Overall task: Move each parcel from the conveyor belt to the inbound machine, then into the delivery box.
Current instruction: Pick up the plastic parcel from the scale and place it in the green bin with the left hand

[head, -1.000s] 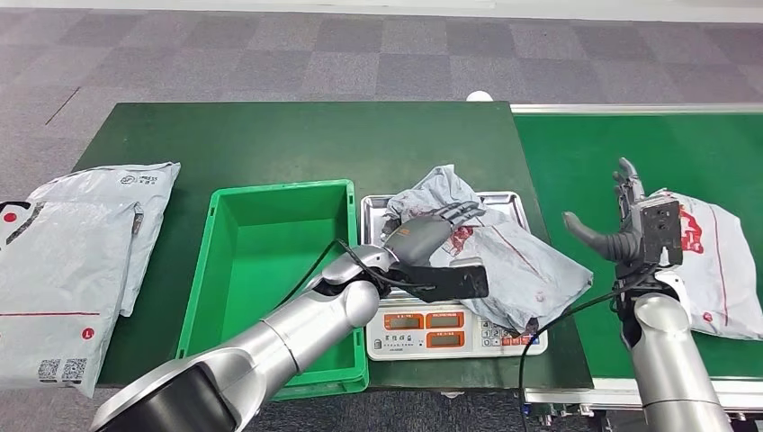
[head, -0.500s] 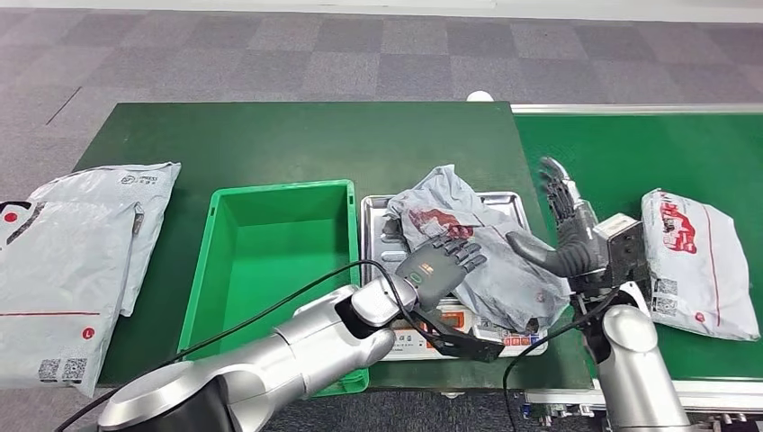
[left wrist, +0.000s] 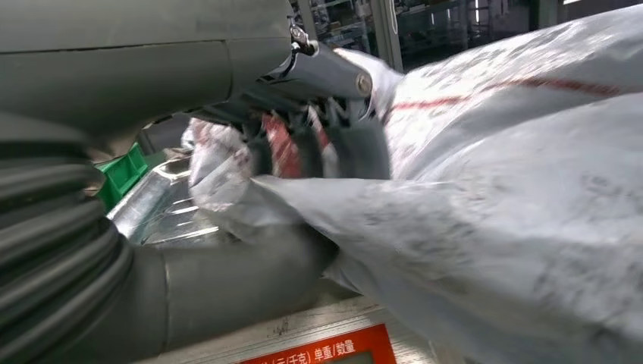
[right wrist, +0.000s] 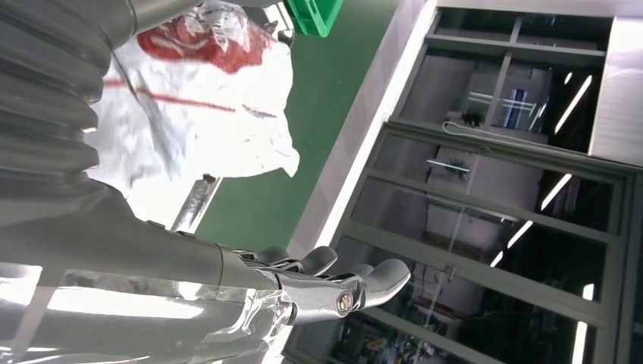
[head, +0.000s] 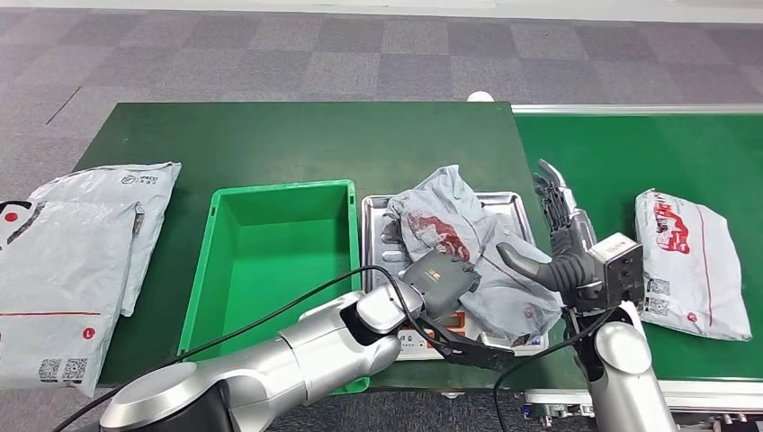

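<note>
Compared to a second ago, the left hand [head: 438,281] has slid down off the top of the crumpled grey parcel [head: 468,247] toward the scale's front edge, and the right hand [head: 560,236] has left the parcel on the conveyor and swung over to the table's right edge, right beside the crumpled one.

Right now that crumpled parcel sits on the steel pan of the inbound machine [head: 376,216], spilling over its front right corner and part of the display. In the left wrist view the left hand's fingers [left wrist: 356,144] curl over a fold of the bag with the thumb [left wrist: 227,280] tucked under it, so it looks like it's pinching the parcel. The right hand's fingers [head: 551,193] are spread wide with nothing in them, thumb pointing toward the bag.

The second parcel [head: 691,265] lies on the conveyor belt [head: 630,144], well apart from the right hand. The green delivery box [head: 270,261] sits just left of the scale, touching or nearly touching it. Two more grey bags [head: 81,261] are stacked at the table's left edge.
</note>
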